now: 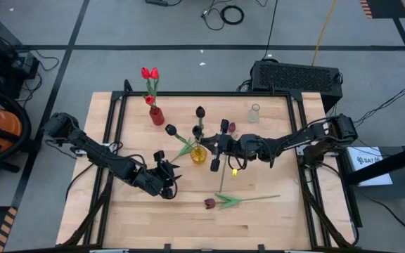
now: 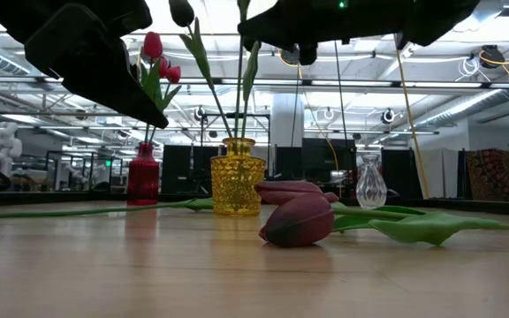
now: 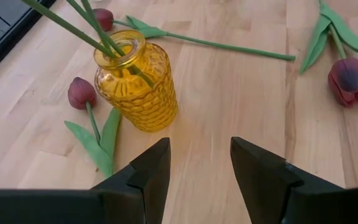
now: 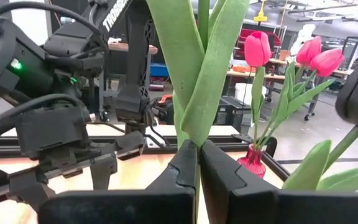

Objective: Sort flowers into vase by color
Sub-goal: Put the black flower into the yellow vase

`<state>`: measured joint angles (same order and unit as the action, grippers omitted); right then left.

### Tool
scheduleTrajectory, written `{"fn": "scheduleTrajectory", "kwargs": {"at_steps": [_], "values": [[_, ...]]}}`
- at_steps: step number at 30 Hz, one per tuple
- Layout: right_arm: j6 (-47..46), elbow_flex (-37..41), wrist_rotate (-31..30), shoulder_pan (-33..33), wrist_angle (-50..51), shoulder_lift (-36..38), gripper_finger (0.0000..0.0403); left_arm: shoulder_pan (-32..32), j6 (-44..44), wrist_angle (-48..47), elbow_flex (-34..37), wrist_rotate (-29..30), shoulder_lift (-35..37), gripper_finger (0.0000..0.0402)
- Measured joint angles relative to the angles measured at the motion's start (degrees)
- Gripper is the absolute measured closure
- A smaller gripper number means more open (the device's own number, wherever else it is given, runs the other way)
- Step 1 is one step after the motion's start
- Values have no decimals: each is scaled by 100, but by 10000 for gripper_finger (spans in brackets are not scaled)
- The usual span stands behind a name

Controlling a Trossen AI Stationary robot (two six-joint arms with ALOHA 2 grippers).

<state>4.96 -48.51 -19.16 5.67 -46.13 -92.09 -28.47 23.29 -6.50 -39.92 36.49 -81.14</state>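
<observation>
My right gripper (image 1: pixel 214 147) hovers over the yellow vase (image 1: pixel 198 155), shut on a green tulip stem (image 4: pixel 197 134). Three dark-headed tulips (image 1: pixel 200 111) stand in that vase. The red vase (image 1: pixel 157 116) holds red tulips (image 1: pixel 150 72). My left gripper (image 1: pixel 166 176) is open just near-left of the yellow vase (image 3: pixel 138 87), touching nothing. A maroon tulip (image 1: pixel 209 203) lies flat on the table nearer the front. Other maroon tulips (image 3: pixel 81 92) (image 3: pixel 351 74) lie around the yellow vase. My right gripper pinches the tulip's stem (image 4: pixel 197 134) between its two fingers (image 4: pixel 179 168), right where the long leaves (image 4: pixel 213 74) branch off. The fingers come roughly level from the table's right and lie across the stem. The stem stands upright; its head is out of frame.
An empty clear glass vase (image 1: pixel 254 113) stands toward the far right of the table. A black box (image 1: pixel 297 76) sits beyond the far edge. Bare wood (image 1: pixel 188 225) lies along the near edge. Loose stems and leaves (image 2: pixel 414 225) lie beside the yellow vase (image 2: pixel 237 177).
</observation>
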Motion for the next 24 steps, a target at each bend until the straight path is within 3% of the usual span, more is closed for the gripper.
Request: {"fn": "scheduleTrajectory", "kwargs": {"at_steps": [12,20,24], "values": [[-657,0,-17,-2,688,-33,378,0,-2,-2,0,-2,0,226],[-1064,0,32,63,1636,-33,319,0,-1,-2,1,-2,0,226],[-1222,0,537,84,2027,-33,282,0,0,-4,0,-2,0,226]]}}
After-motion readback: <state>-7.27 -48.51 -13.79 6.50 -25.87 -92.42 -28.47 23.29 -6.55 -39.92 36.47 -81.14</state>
